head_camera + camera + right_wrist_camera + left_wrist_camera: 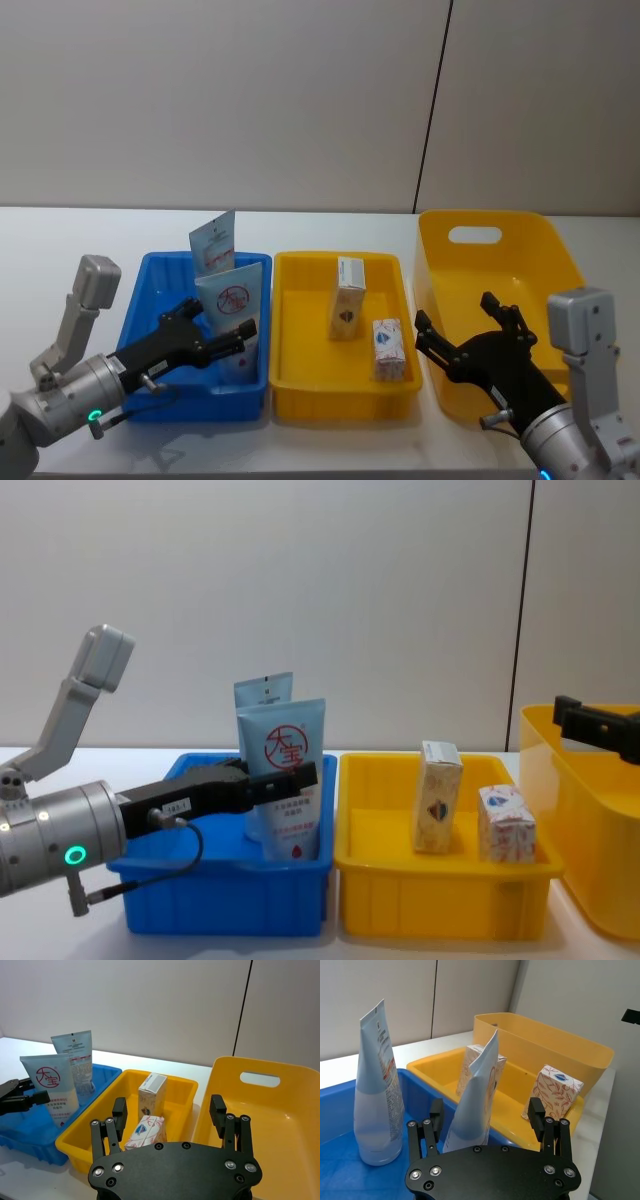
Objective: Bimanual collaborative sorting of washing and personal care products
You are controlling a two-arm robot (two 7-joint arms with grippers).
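Washing and personal care products stand in two trays on the table [60, 250]. Tubes occupy the blue tray [200, 404]. Cartons occupy the small yellow tray [340, 398] at its 3 o'clock. A large yellow tub [545, 250] stands at 3 o'clock of the small yellow tray.

Positions:
- Wide pale-blue tube [232, 300]: upright on its cap, crimped end up, in the 3 o'clock half of the blue tray, with the red round logo facing the robot
- Narrower bluish tube [213, 243]: upright at 11 o'clock of the wide tube, near the far wall
- Taller cream carton [349, 297]: upright near the centre of the small yellow tray
- Small white carton [387, 348]: upright at 4 o'clock of the cream carton, apart from it

Left gripper [222, 316]: reaches into the blue tray from 8 o'clock. Its fingers are spread, one on each side of the wide tube, just below the logo. The left wrist view shows a gap at both sides, so nothing is pinched. This straddle at the fuller part of the body probably serves to keep the tube from tipping. Whether a grasp or a release is in hand cannot be told.

Right gripper [452, 315]: fingers spread and holding nothing, over the tub's near corner at 3 o'clock of the small white carton. This is judged a standby position, close to the cartons and clear of the left arm
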